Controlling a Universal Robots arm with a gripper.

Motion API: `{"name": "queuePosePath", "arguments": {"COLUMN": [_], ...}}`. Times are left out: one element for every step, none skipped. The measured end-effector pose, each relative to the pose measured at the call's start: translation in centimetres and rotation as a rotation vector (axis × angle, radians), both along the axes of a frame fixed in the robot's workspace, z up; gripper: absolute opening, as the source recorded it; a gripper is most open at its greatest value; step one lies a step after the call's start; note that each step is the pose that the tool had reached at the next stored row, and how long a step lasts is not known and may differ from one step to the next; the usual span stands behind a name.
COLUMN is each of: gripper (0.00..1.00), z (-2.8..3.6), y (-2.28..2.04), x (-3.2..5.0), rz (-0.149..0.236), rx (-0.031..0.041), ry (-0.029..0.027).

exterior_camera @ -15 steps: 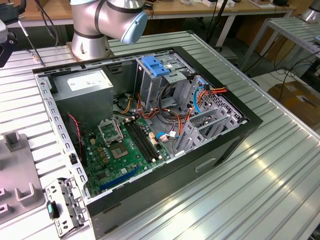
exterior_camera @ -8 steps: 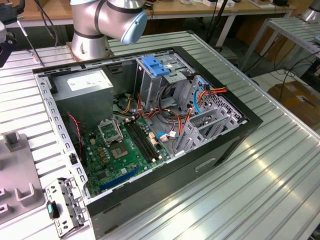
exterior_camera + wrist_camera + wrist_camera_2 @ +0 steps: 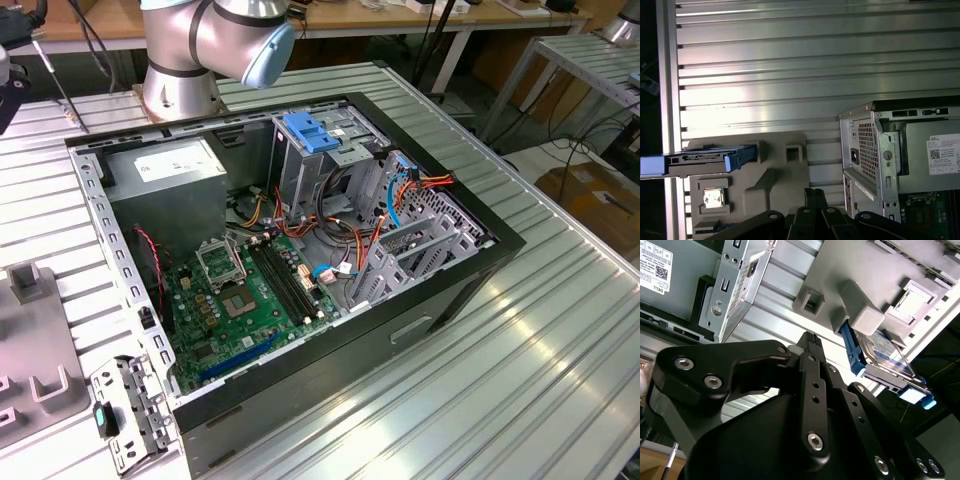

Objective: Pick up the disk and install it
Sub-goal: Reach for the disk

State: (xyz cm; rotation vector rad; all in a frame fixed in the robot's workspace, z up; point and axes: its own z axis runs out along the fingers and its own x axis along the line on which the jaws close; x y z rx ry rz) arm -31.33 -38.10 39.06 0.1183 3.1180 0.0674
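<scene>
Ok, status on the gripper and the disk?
Gripper shut, empty. Disk seated in grey holder, not yet gripped. Nothing seen between them.

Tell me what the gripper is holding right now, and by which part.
Nothing. The gripper is shut with nothing between its fingertips. The disk rests in the grey holder on the table, apart from the gripper.
</scene>
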Motion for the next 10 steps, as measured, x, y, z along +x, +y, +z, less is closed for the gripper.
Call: {"name": "queuePosePath", "arguments": {"gripper": [0.11,0.11,0.11,0.11,0.11,0.11,0.11,0.11,0.11,0.11], "z": [0.0,0.0,0.0,0.0,0.0,0.0,0.0,0.0,0.0,0.0], "y": [0.0,0.0,0.0,0.0,0.0,0.0,0.0,0.0,0.0,0.0], "x": [-0.09,-0.23,-0.34,-0.43,-0.52,-0.61,-0.67,-0.75,-0.88,-0.97], "rz": [0.0,0.0,0.0,0.0,0.0,0.0,0.0,0.0,0.0,0.0], "rx": [0.0,0.0,0.0,0.0,0.0,0.0,0.0,0.0,0.0,0.0], "ry": [0.0,0.0,0.0,-0.0001,-0.0001,0.0,0.0,0.0,0.0,0.0]}}
